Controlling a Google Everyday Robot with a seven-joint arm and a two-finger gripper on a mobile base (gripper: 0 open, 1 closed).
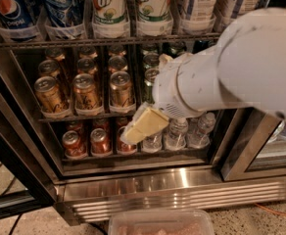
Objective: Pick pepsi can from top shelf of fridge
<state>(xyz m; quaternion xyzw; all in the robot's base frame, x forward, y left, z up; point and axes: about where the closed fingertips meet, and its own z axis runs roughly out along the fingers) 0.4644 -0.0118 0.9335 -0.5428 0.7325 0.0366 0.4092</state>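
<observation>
The blue pepsi can (8, 9) stands at the far left of the top shelf (108, 40), a dark wire rack with clear plastic stops, at the upper edge of the camera view. A second blue can (62, 4) stands to its right, then two white-green 7UP cans (108, 6) and white cans (199, 4). The fridge (157, 190) has a ribbed steel base. My gripper (138, 127), cream-coloured, hangs from the big white arm (231, 67) in front of the lower racks. It is well below and to the right of the pepsi can and holds nothing that I can see.
Copper-gold cans (84, 92) fill the middle rack, with green cans (150, 77) beside them. Red cans (100, 141) and clear water bottles (177, 131) stand on the bottom rack. A clear plastic tub (160, 223) lies on the floor in front. A door frame (246, 151) stands at the right.
</observation>
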